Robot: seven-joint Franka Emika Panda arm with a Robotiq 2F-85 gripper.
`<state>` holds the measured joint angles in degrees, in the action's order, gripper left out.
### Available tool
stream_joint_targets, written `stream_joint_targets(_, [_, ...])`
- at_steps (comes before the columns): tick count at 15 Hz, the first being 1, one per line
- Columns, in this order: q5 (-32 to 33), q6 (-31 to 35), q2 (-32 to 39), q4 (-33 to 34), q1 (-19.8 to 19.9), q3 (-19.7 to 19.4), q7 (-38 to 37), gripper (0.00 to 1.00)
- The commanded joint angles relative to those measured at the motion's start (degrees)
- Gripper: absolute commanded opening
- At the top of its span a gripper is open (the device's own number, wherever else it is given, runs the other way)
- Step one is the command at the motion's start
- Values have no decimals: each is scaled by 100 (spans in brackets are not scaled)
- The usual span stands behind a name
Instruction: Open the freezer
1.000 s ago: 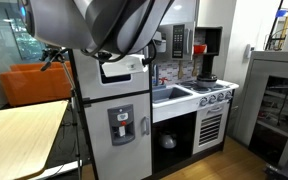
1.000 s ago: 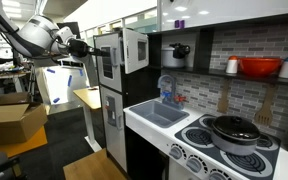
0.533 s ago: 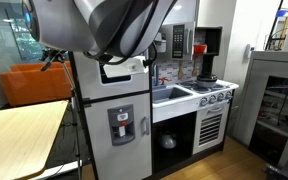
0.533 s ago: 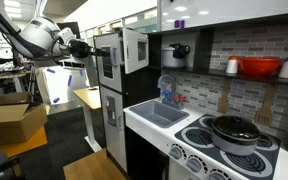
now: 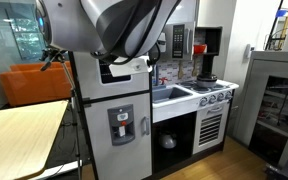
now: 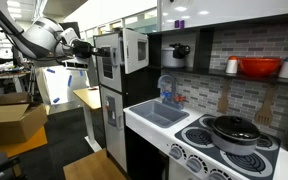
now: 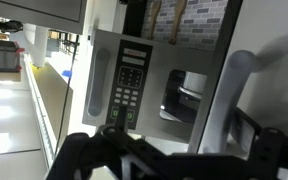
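Observation:
The freezer door [image 6: 105, 60] is the toy fridge's upper grey door with a black panel. In an exterior view my arm [image 5: 104, 22] covers most of it. My gripper [image 6: 84, 46] is at the door's front. In the wrist view the vertical grey handle [image 7: 222, 100] stands between my two dark fingers. The gripper [image 7: 183, 130] is open around it, with the right finger close beside the handle. I cannot tell whether the door is ajar.
The taller door with the dispenser panel [image 5: 122, 125] is below. The small grey microwave [image 7: 129, 85] stands beside the fridge, above the sink [image 5: 170, 95] and stove [image 6: 229, 135]. A wooden table [image 5: 19, 130] and a cardboard box [image 6: 9, 120] stand near the fridge.
My arm has shifted slightly toward the fridge. The door shows no visible movement.

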<state>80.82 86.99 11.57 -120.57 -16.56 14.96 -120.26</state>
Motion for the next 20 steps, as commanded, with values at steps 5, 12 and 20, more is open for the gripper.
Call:
stream_joint_targets(5, [3, -369, 67, 80, -72, 17, -92, 100])
stream_joint_targets(12, [-325, -1112, -70, -1, -275, 201, -37, 100])
stream_joint_targets(20, [-830, -1541, -92, 70, -437, 350, -30, 100])
